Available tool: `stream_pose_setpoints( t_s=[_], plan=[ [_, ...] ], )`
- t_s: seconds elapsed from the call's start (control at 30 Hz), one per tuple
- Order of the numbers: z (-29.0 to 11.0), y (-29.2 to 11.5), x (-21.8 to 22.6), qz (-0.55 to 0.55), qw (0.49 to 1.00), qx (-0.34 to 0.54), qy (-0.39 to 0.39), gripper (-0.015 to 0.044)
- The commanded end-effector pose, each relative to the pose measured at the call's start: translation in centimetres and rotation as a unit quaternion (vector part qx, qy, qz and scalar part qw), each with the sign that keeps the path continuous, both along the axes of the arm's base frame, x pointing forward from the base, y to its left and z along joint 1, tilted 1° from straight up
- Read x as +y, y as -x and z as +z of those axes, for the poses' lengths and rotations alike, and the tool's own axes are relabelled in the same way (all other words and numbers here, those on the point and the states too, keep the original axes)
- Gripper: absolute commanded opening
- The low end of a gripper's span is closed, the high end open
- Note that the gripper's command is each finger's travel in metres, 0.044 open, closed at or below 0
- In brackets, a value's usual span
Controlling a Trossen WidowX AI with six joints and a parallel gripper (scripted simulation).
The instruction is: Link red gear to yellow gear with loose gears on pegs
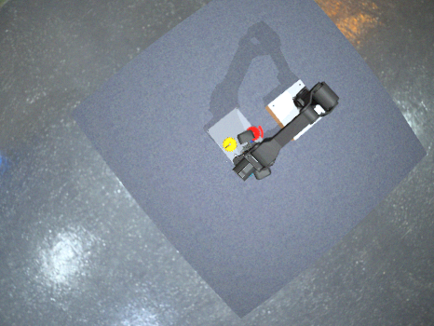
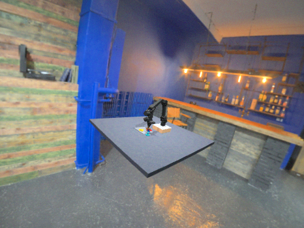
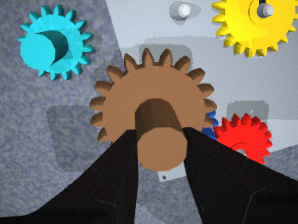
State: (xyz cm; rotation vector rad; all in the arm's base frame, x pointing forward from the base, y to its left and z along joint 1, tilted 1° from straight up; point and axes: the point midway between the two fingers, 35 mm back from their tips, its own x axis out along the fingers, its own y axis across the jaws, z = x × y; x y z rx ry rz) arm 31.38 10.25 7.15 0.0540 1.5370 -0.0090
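Note:
My gripper (image 3: 158, 137) (image 2: 149, 127) is shut on the handle of a brown gear (image 3: 155, 82), which hangs above the edge of the grey board (image 3: 150, 17) (image 1: 227, 125). The yellow gear (image 3: 240, 32) (image 1: 231, 140) (image 2: 141, 130) is on its peg. The red gear (image 3: 245, 134) (image 1: 255, 132) is near the board's edge. A blue gear (image 3: 211, 131) beside the red one is mostly hidden by the brown gear. An empty peg (image 3: 184, 11) stands left of the yellow gear in the wrist view. A loose cyan gear (image 3: 70, 31) (image 2: 147, 133) stands on the table. Any pegs under the brown gear are hidden.
The arm's white-topped base block (image 1: 281, 108) (image 2: 162, 126) stands beside the board, with the arm reaching over from it. The red arrow (image 1: 261, 132) curves beside the red gear. The cyan gear stands just off the board's edge. The dark table (image 1: 186, 196) surrounds them.

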Motion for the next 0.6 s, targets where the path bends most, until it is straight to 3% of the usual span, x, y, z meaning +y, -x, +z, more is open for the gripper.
stream_pose_setpoints(
  t_s=[0.0,0.57],
  plan=[
    [0.06,-0.01,-0.02,0.024,1.000,-0.002,0.000,0.0000],
    [0.23,0.03,-0.06,0.259,0.966,-0.008,0.008,0.0000]
  ],
)
